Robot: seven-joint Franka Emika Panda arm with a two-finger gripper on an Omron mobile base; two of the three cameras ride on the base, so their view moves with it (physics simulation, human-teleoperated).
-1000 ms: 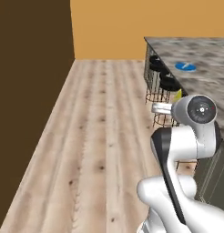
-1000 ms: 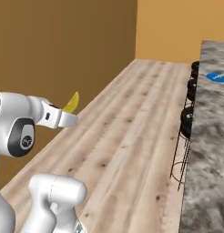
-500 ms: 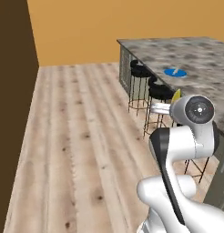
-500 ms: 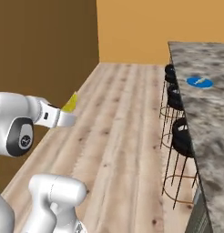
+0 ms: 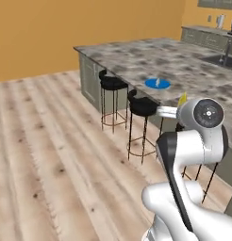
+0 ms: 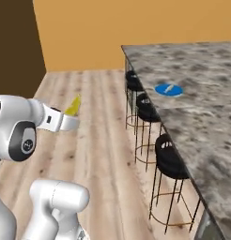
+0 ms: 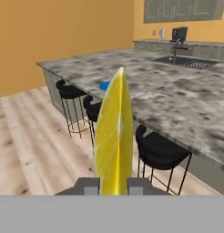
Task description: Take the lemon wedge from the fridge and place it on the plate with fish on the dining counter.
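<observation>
The lemon wedge (image 7: pixel 114 136) stands upright between the two dark tips of the gripper (image 7: pixel 113 187), clamped narrow on it with the jaws pressed to either flat side. In the right base view it pokes up at about 1 o'clock from the end of the hand (image 6: pixel 73 106), and in the left base view only its yellow tip (image 5: pixel 182 99) shows past the wrist. So the fetching half of the task looks done: the wedge is out of the fridge and in hand, and what is left is the carry and the set-down. The plate (image 6: pixel 168 89) is well apart from the wedge, lying near the stool-side edge of the dining counter (image 6: pixel 202 108), with the fish (image 6: pixel 168 87) a pale sliver across its middle. In the hand view the blue rim (image 7: pixel 104 85) peeks out at about 11 o'clock of the wedge, which hides most of it. Between the robot and the plate stands a row of black bar stools (image 6: pixel 170 161) tucked against the counter's side — the likeliest hindrance, since the base cannot close right up and the arm must probably reach over them. Farther off, in the far part of the slab, a sink with a dark faucet (image 7: pixel 176 50) sits in front of wall cabinets (image 7: pixel 184 10), out of the way of the job.
</observation>
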